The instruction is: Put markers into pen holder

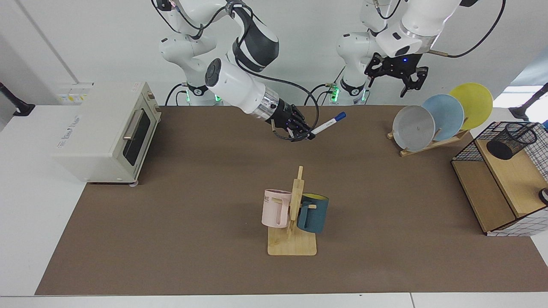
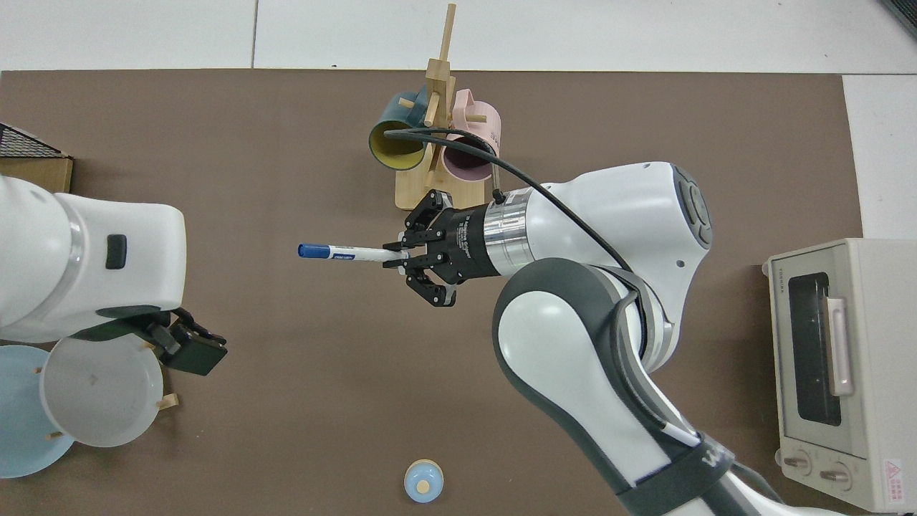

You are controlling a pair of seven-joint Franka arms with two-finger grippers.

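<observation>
Marker (image 1: pixel 328 123) pinched by its white end in right gripper (image 1: pixel 309 135), jaws closed on it, blue cap aimed at 2 o'clock in facing view, held clear above the brown mat (image 1: pixel 205 205). Near edge: mug rack (image 1: pixel 293 226). Pen holder (image 1: pixel 512 140) sits on the wire basket's wooden shelf (image 1: pixel 513 179), 3 o'clock, well apart from marker. Left gripper (image 1: pixel 396 79) hangs at the far side, above the plate rack (image 1: pixel 428 143), fingers look spread, nothing between them, though partly hidden from above.
</observation>
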